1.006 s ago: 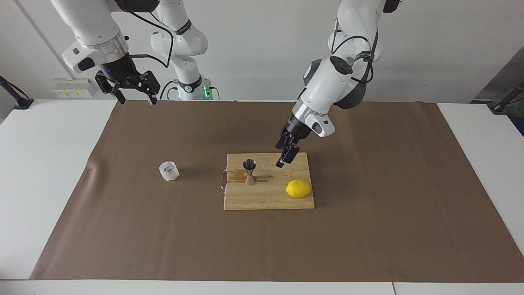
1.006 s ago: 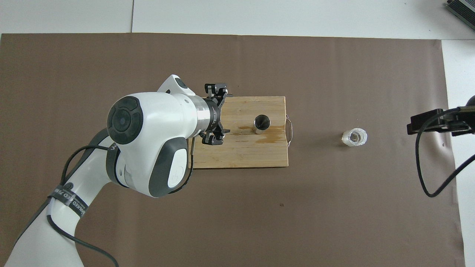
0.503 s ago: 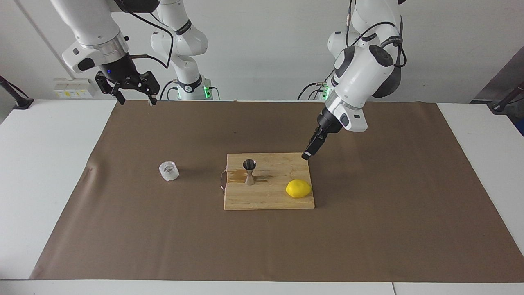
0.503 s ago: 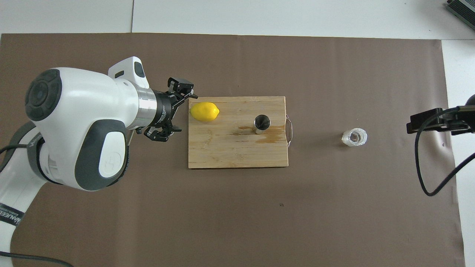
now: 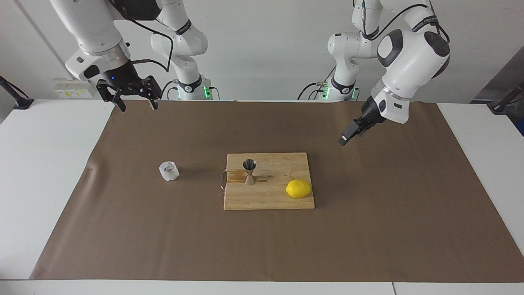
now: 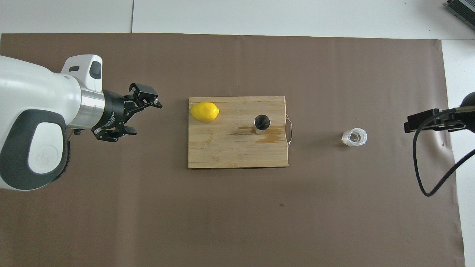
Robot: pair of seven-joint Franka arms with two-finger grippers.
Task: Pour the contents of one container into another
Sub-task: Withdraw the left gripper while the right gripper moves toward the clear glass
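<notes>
The small clear faceted cup (image 5: 168, 171) (image 6: 354, 137) stands on the brown mat toward the right arm's end of the table. The steel hourglass jigger (image 5: 249, 172) (image 6: 262, 122) stands upright on the wooden board (image 5: 270, 200) (image 6: 230, 152). My left gripper (image 5: 346, 137) (image 6: 145, 118) hangs open and empty over the bare mat, off the board toward the left arm's end. High over the mat toward the right arm's end, my right gripper (image 5: 138, 105) is open and holds nothing, well apart from the cup.
A yellow lemon (image 5: 298, 188) (image 6: 204, 111) lies on the board's corner toward the left arm's end. A wet stain (image 6: 272, 139) marks the board beside the jigger. A wire handle (image 6: 289, 129) sticks out of the board toward the cup.
The left arm has drawn back from over the board toward its own end of the table and risen, uncovering the lemon. The right gripper has barely shifted. Cup and jigger stay put.
</notes>
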